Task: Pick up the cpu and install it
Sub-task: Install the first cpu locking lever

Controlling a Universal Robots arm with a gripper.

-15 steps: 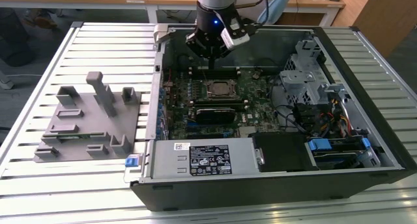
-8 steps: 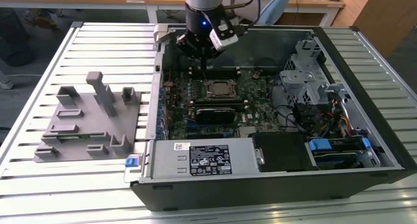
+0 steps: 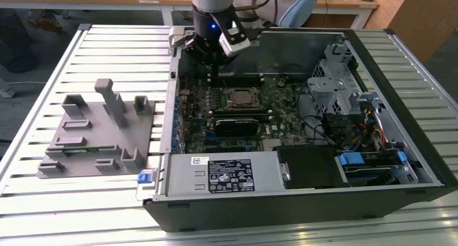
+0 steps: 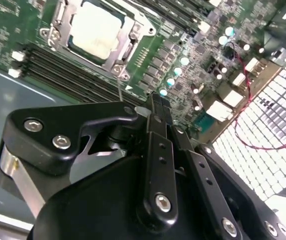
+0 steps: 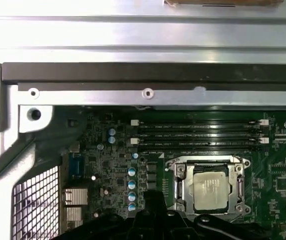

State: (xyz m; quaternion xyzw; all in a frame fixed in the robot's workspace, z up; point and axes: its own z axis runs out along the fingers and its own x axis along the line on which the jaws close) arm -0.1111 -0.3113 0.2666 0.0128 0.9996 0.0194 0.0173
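The small silvery-white square cpu (image 5: 211, 189) sits in its metal-framed black socket (image 5: 178, 186), apparently installed, so the black gripper (image 3: 214, 76) hangs near that socket, fingers pinched together and empty.

Exterior view: I look down steeply from high up, at middling range, across the slatted table (image 3: 107, 47) onto the whole open computer case (image 3: 301, 214). First wrist view: close, square-on to the motherboard (image 5: 108, 165). Second wrist view: closer, oblique, past the gripper (image 4: 153, 102). All three share the socket (image 5: 178, 186).
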